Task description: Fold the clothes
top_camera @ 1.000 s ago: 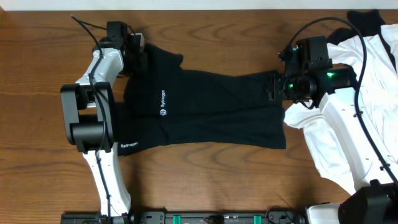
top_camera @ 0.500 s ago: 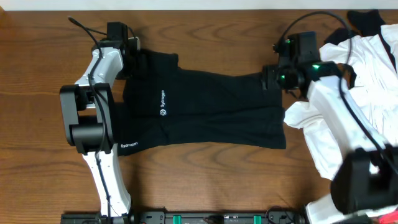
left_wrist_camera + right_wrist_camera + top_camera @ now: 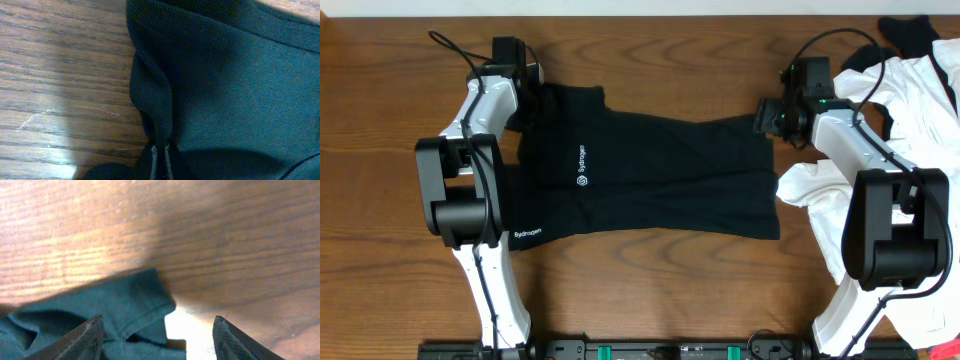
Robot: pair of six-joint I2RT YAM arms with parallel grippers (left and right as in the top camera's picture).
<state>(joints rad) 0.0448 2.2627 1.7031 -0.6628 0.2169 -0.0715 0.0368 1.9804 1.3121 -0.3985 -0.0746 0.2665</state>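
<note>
— Black shirt [image 3: 650, 180] is lying flat on the table [image 3: 650, 290], long axis running left to right.
— Left tool [image 3: 532, 88] is clenching its far-left corner; right tool [image 3: 766, 116] is hovering released, the far-right corner just beneath it.

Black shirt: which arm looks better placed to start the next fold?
Probably the left. The left gripper is shut on a pinch of the black shirt at its edge, ready to pull; the right gripper stands open at the opposite corner, holding nothing.

The white clothes [image 3: 935, 120] are cut off at the right edge; the black shirt's [image 3: 660, 180] corner is hidden by the left gripper [image 3: 532, 95].
</note>
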